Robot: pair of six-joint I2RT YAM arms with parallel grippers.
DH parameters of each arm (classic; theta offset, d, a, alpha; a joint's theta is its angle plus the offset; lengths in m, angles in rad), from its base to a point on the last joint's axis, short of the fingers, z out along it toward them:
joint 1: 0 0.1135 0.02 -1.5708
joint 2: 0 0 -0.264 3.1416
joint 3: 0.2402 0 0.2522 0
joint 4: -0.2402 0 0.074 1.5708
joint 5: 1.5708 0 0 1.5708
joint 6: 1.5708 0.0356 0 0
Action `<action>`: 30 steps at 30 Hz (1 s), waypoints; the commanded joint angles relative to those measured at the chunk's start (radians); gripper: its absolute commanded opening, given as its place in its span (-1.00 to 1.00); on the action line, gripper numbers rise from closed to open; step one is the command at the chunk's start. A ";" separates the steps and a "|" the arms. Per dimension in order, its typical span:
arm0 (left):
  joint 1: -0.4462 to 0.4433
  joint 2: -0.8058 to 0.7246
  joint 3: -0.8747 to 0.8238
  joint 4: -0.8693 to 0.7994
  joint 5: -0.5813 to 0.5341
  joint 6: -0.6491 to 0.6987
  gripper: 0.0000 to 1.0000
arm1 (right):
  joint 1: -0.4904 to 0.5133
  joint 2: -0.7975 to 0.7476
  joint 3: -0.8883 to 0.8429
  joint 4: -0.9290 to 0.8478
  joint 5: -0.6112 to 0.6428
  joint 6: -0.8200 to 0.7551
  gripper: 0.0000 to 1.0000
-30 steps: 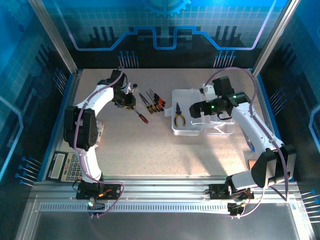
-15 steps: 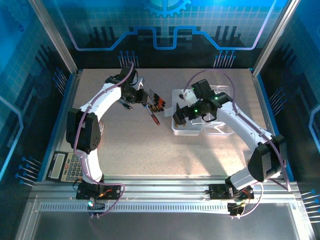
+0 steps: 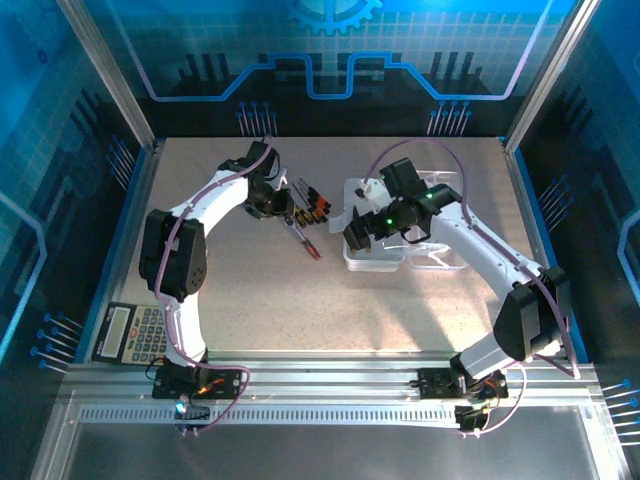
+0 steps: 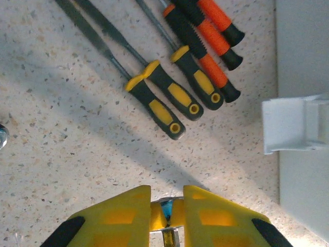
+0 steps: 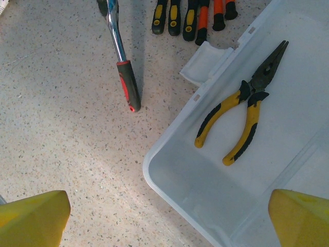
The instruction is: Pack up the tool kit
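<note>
My left gripper is shut on the metal head of a red-and-black-handled wrench. The wrench slants down towards the table just left of the case. Several yellow/black and orange/black screwdrivers lie in a row on the table ahead of it. The clear plastic case lies open, with yellow-handled pliers inside. My right gripper hangs open above the case's near-left corner, nothing between its fingers.
The case's white latch tab juts out close to the screwdriver handles. A grey calculator lies at the table's near left edge. Bare speckled tabletop lies in front of the case.
My left gripper has carried the wrench a little rightwards, towards the case. My right arm has swung left over the case's left end, covering the pliers from above.
</note>
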 commanded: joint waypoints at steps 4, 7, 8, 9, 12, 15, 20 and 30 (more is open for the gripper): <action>-0.006 0.016 -0.030 0.006 -0.010 -0.012 -1.00 | 0.008 0.007 0.029 -0.010 -0.006 -0.018 0.99; -0.006 0.029 -0.045 0.012 -0.016 -0.014 -1.00 | 0.008 0.007 0.029 -0.012 -0.007 -0.018 0.99; -0.006 0.033 -0.049 0.011 -0.021 -0.016 -1.00 | 0.008 0.007 0.029 -0.013 -0.006 -0.018 0.99; -0.007 0.038 -0.054 0.012 -0.025 -0.019 -1.00 | 0.009 0.006 0.027 -0.013 -0.005 -0.018 0.99; -0.006 0.055 -0.063 -0.004 -0.053 -0.032 -1.00 | 0.008 0.004 0.023 -0.013 -0.004 -0.019 0.99; -0.006 0.042 -0.092 -0.006 -0.066 -0.054 -0.95 | 0.008 0.000 0.019 -0.015 0.001 -0.020 0.99; -0.013 -0.033 -0.212 0.037 -0.052 -0.118 -0.34 | 0.008 -0.005 0.011 -0.013 0.006 -0.021 0.99; -0.052 -0.044 -0.323 0.089 -0.058 -0.188 0.40 | 0.005 -0.004 -0.002 -0.001 -0.001 -0.022 0.99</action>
